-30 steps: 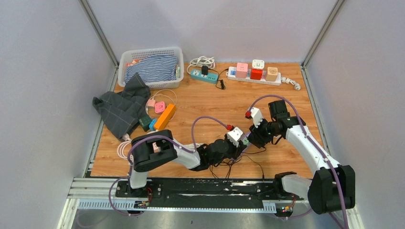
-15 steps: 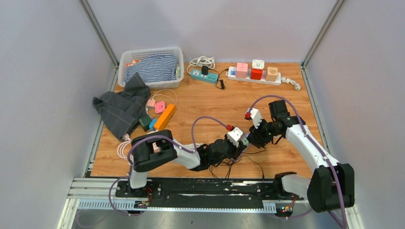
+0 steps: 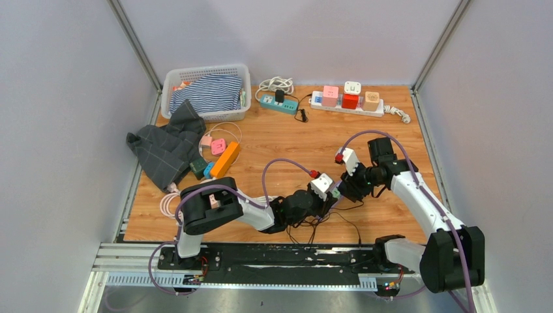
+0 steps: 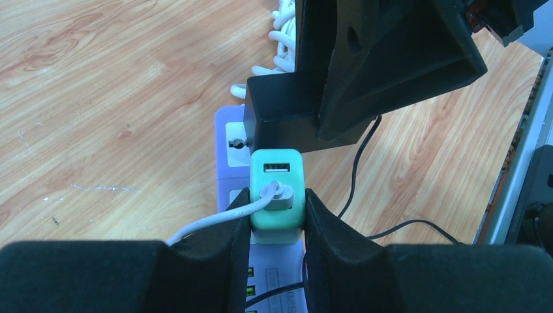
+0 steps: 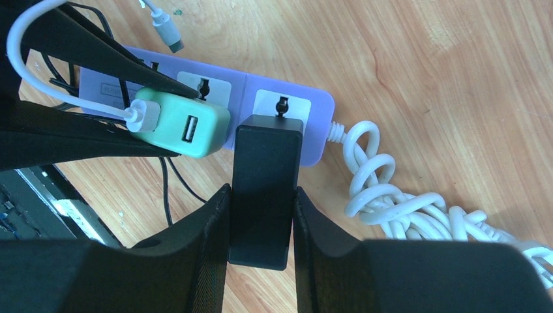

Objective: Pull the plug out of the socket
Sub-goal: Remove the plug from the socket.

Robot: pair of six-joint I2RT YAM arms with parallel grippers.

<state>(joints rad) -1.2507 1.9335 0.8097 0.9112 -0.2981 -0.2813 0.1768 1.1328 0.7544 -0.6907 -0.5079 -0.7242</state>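
Across the last second almost nothing shifts in the overhead view; the right arm's wrist drifts a hair toward the right of the frame, the left arm stays put, and both tools remain bunched together low in the middle of the table [image 3: 274, 140].

The left gripper [image 4: 277, 210] is closed down to the width of the green charger [image 4: 277, 189] and pinches its two sides, at the bottom centre of the left wrist view; a white cable [image 4: 209, 225] runs out of the charger's face toward the lower left. The right gripper [image 5: 261, 202] is likewise narrowed onto the black adapter [image 5: 266, 186], its pads flat against both long sides, in the lower middle of the right wrist view.

Both plugs stand side by side on the power strip [image 5: 306, 127], which lies across the upper half of the right wrist view with its coiled cord [image 5: 385, 195] trailing to the lower right; the adapter's far end appears to meet the strip at its socket, and no gap shows under the charger either.

So the grasps look settled but the separation has not yet come; the small drift suggests a pull only just beginning. With one tool steadying on the charger, the adapter probably needs a straight tug away from the strip's face; a slanted one could drag the strip along.
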